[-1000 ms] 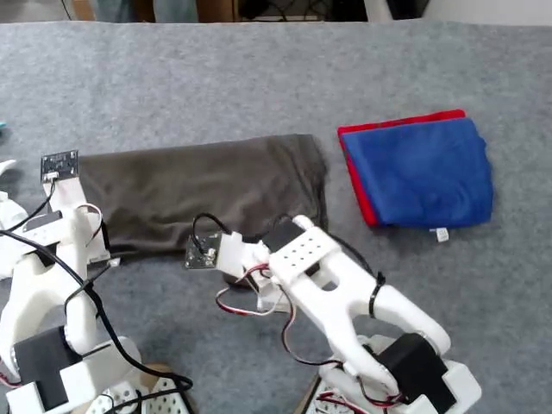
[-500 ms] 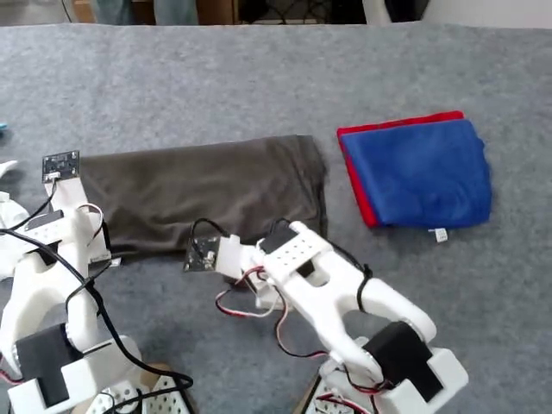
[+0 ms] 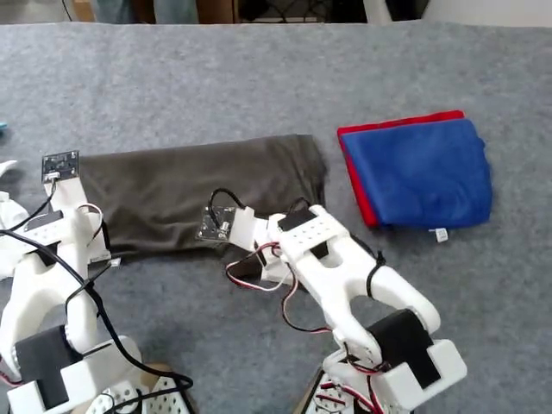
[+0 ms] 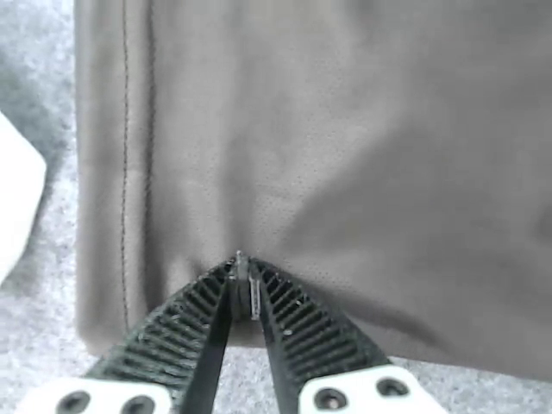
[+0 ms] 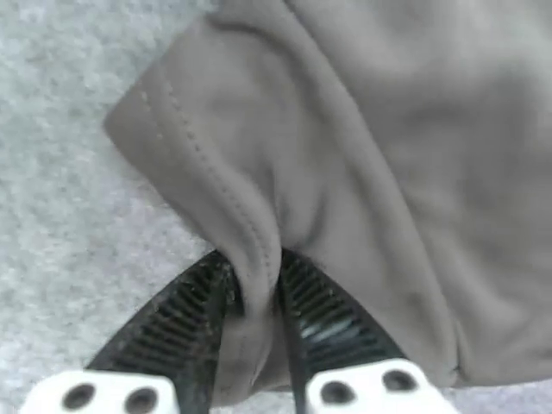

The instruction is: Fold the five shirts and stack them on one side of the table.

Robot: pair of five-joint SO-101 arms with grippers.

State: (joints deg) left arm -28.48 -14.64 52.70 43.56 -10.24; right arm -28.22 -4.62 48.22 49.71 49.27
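A dark grey-brown shirt (image 3: 198,190) lies folded into a long strip across the middle of the grey table. My left gripper (image 4: 242,280) sits at the shirt's near left edge, shut on a pinch of its fabric (image 4: 345,172). My right gripper (image 5: 256,280) is at the shirt's near edge toward its right end, shut on a raised fold of the hem (image 5: 224,198). In the high view the right arm (image 3: 310,246) covers that corner. A folded blue shirt (image 3: 418,172) rests on a folded red shirt (image 3: 352,138) at the right side.
The left arm's base (image 3: 43,345) and cables fill the near left corner. The grey table surface (image 3: 259,78) stretches bare behind the shirts. Dark furniture stands beyond the table's far edge.
The right arm's wrist has shifted away from the near edge, over the dark shirt, and its gripper has closed on the hem. The left arm has stayed put.
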